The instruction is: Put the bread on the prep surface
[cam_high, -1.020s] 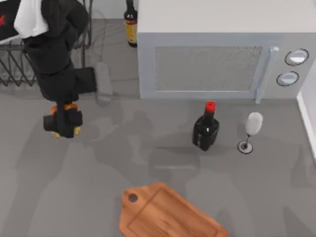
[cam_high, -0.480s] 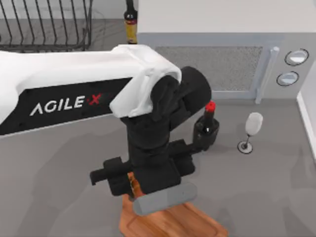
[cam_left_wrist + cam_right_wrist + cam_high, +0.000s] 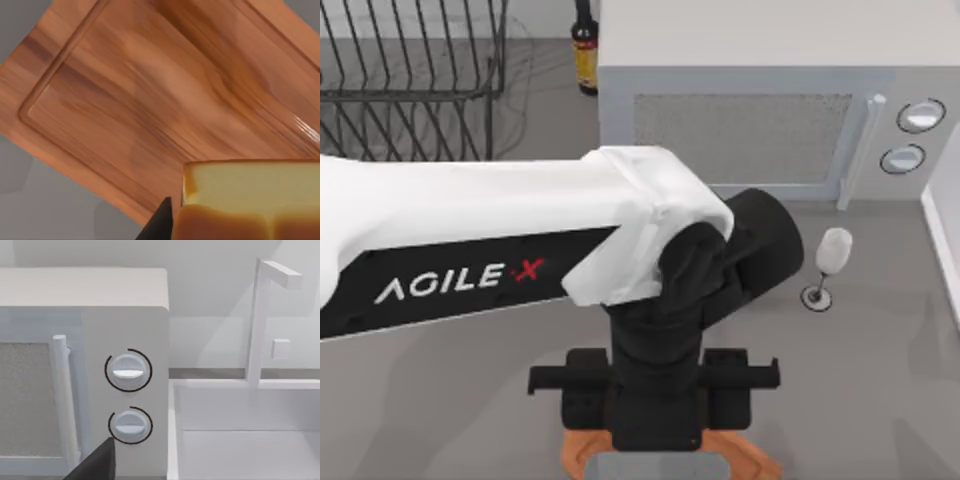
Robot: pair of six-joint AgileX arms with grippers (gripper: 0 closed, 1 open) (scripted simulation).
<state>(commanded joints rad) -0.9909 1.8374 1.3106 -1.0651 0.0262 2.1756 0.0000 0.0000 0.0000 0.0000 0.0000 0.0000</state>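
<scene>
The left arm (image 3: 520, 240) reaches in from the left edge of the top view and bends down at lower centre, its black wrist covering most of the prep surface (image 3: 760, 462) — only orange-brown slivers of the board peek out at the bottom edge, on either side of the wrist.

In the left wrist view the board's grooved border and wood grain (image 3: 150, 90) run across the upper and middle frame, with grey tabletop (image 3: 45, 210) at lower left. The bread (image 3: 250, 200), a pale yellow block with a browner crust along its lower side, sits at lower right of that frame, held above the board. One dark fingertip (image 3: 161, 222) of the left pincer (image 3: 240, 220) lies against the bread's edge; the pincer is closed on the loaf, though the other finger is out of frame. Whether the bread touches the board cannot be told.

Elsewhere in the top view, a white microwave (image 3: 740, 130) stands at upper centre and right, with a dark bottle (image 3: 584, 45) at its left and a wire dish rack (image 3: 410, 70) in the upper left corner. A wine glass (image 3: 828, 262) stands at right of centre — just beside the arm's black elbow.

The right wrist view looks at the microwave's two dials (image 3: 128, 397), with a white sink (image 3: 245, 430) to their right. A dark finger tip (image 3: 97, 465) of the right pincer shows at the bottom edge; its opening cannot be told.
</scene>
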